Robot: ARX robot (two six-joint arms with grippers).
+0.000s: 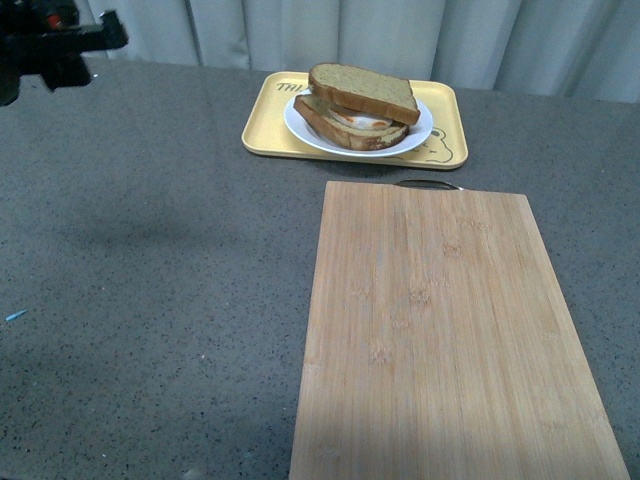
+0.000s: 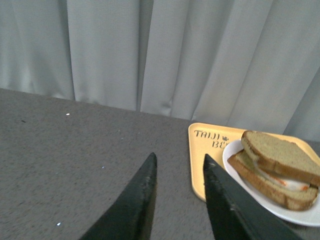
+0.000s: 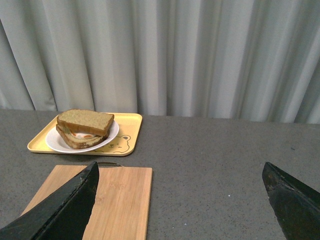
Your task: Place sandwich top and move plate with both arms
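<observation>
Bare wooden cutting board (image 1: 440, 330) in front. Beyond it, yellow tray (image 1: 275, 125) bearing the plate (image 1: 415, 137), sandwich top (image 1: 362, 90) already on the egg slice. Stacking apparently done; plate move next, calling for both arms closing in. Right gripper (image 3: 182, 200) spread wide, left gripper (image 2: 179, 165) narrowly parted, both empty.

I see the sandwich top (image 1: 362, 91), plain tan-brown slice w/ darker crust, lying flat but slightly askew on the egg slice below. Whole stack sits on the small round white plate (image 1: 419, 134), far side of table.
</observation>
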